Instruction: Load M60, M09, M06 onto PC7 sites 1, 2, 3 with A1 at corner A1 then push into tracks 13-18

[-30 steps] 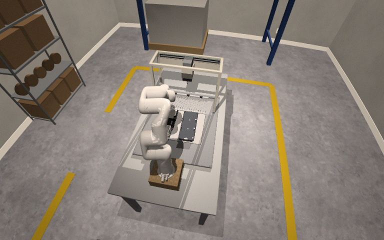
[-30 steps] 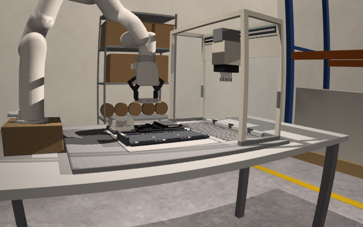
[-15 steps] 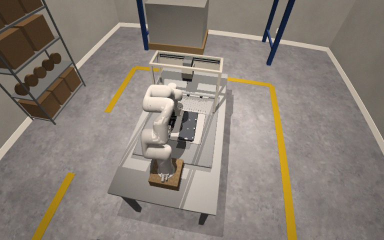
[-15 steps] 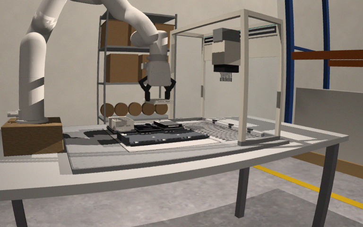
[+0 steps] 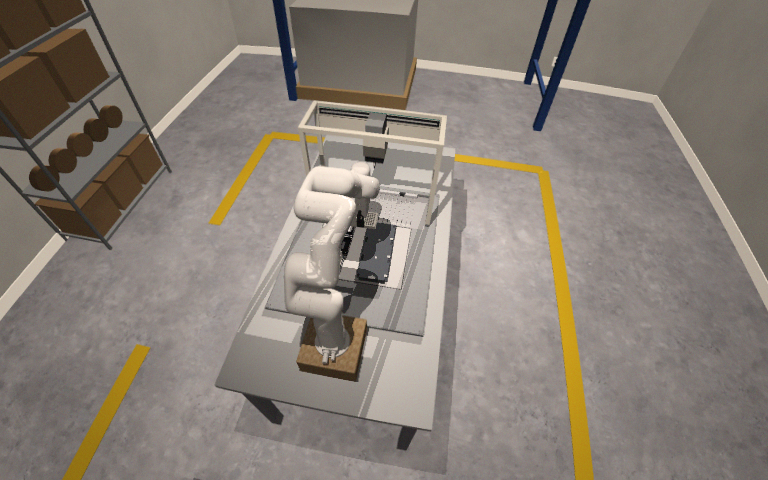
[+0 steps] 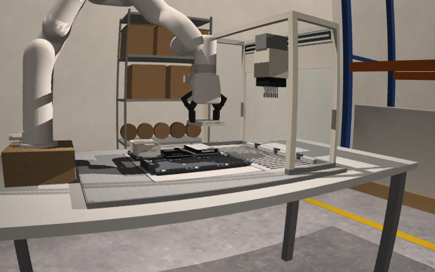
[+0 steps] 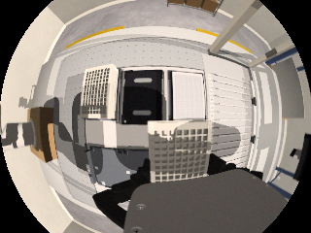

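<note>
Presumably bound for site 3, the pale 96-well plate (image 5: 370, 220) (image 6: 208, 122) (image 7: 179, 150) is pinched level in my black-fingered gripper (image 5: 365, 218) (image 6: 204, 120) (image 7: 180, 166), above the apron's dark carrier (image 5: 378, 253) (image 6: 195, 165) (image 7: 117, 165).

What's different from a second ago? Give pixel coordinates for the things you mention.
The gripper (image 5: 365, 218) (image 6: 204, 117) (image 7: 180, 166) has carried M06 (image 5: 371, 220) (image 6: 205, 122) (image 7: 179, 148) to the arm's right and farther out toward the rails (image 5: 399, 209) (image 6: 272, 157) (image 7: 228, 104). Nothing was gripped or released. M09 (image 6: 144, 149) (image 7: 97, 92), M60 (image 6: 198, 147) (image 7: 188, 94) and PC7 (image 5: 376, 257) (image 6: 195, 166) (image 7: 115, 167) stayed put.
</note>
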You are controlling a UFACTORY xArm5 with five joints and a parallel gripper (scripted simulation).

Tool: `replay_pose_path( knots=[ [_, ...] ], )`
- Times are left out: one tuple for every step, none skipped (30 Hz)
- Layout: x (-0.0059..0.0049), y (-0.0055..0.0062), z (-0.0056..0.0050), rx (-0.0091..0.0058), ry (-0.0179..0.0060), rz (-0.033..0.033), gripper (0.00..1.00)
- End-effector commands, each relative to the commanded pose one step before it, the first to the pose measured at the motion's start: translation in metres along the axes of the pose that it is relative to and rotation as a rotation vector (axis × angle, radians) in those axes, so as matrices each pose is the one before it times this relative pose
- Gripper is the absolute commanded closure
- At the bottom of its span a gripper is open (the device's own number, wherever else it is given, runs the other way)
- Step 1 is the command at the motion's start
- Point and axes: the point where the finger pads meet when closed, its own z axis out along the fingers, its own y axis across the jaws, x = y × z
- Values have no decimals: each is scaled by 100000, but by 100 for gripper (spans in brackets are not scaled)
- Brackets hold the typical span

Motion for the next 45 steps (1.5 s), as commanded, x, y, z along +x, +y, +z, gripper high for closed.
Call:
replay_pose_path(
  knots=[
    [-2102,1344,-136,-256,874,12,100],
    [-441,238,2,-1,-3,0,100],
    [-441,238,2,-1,-3,0,100],
    [-441,238,2,-1,-3,0,100],
    [-441,238,2,-1,-3,0,100],
    [-441,238,2,-1,-3,0,100],
    [-441,238,2,-1,-3,0,100],
    [-440,238,2,-1,-3,0,100],
    [-440,238,2,-1,-3,0,100],
    [-440,238,2,-1,-3,0,100],
    [0,0,0,0,0,0,100],
    [0,0,0,0,0,0,100],
    [-440,238,2,-1,-3,0,100],
    [-440,238,2,-1,-3,0,100],
    [-440,238,2,-1,-3,0,100],
    [-440,238,2,-1,-3,0,100],
    [-3,2,0,0,0,0,100],
    [0,0,0,0,0,0,100],
    [0,0,0,0,0,0,100],
    [0,0,0,0,0,0,100],
    [0,0,0,0,0,0,100],
    [0,0,0,0,0,0,100],
    [0,0,0,0,0,0,100],
    [0,0,0,0,0,0,100],
    [0,0,0,0,0,0,100],
    [0,0,0,0,0,0,100],
    [0,0,0,0,0,0,100],
    [0,0,0,0,0,0,100],
    [0,0,0,0,0,0,100],
    [0,0,0,0,0,0,100],
    [0,0,0,0,0,0,100],
    [0,0,0,0,0,0,100],
    [0,0,0,0,0,0,100],
    [0,0,0,0,0,0,100],
    [0,0,0,0,0,0,100],
    [0,0,0,0,0,0,100],
    [0,0,0,0,0,0,100],
    [0,0,0,0,0,0,100],
    [0,0,0,0,0,0,100],
    [0,0,0,0,0,0,100],
    [0,0,167,0,0,0,100],
    [0,0,167,0,0,0,100],
    [0,0,167,0,0,0,100],
    [0,0,167,0,0,0,100],
    [0,0,0,0,0,0,100]
  ],
)
